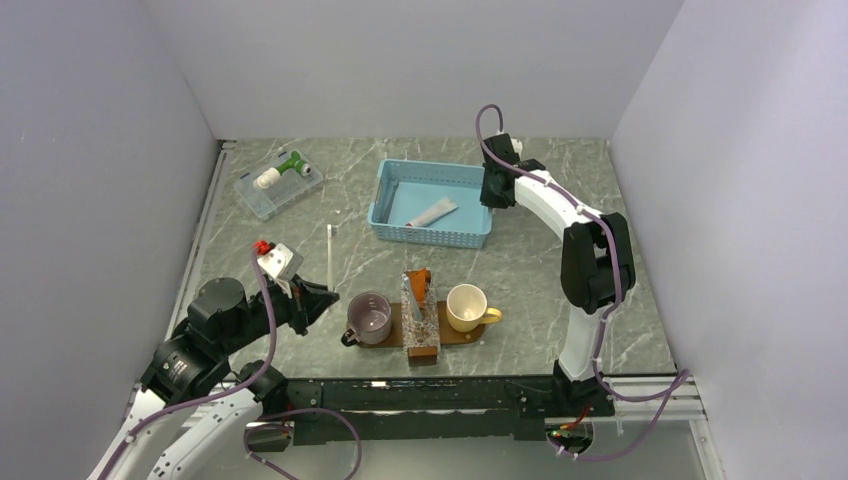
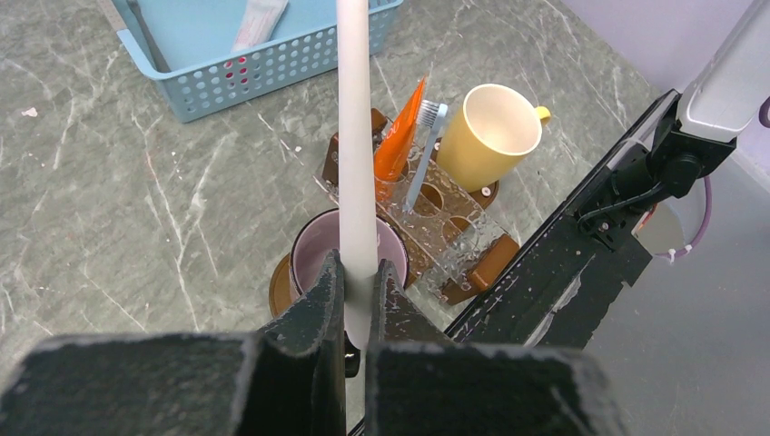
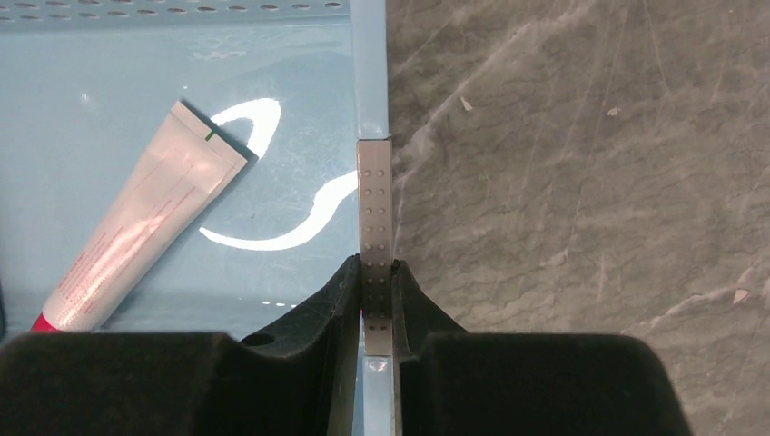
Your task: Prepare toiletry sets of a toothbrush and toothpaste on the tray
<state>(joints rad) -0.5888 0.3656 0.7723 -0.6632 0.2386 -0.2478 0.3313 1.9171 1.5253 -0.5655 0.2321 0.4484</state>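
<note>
One set looks done already: the orange toothpaste (image 2: 398, 145) and a blue-grey brush (image 2: 425, 154) stand together in the clear rack (image 2: 436, 227) on the tray (image 1: 460, 338), between the purple mug (image 2: 313, 254) and the yellow mug (image 2: 495, 136).

The second set is only part-way. The left gripper (image 2: 356, 282) is closed on the handle of the white toothbrush (image 2: 354, 136), held in the air near the tray's purple-mug end and not yet set down. Its likely partner, a white-and-pink tube (image 3: 136, 241), lies in the light-blue basket (image 1: 430, 237) well away from the tray. The right gripper (image 3: 375, 291) is clamped on the basket's side wall rather than on the tube, so I judge that fetching the tube remains to be done.
</note>
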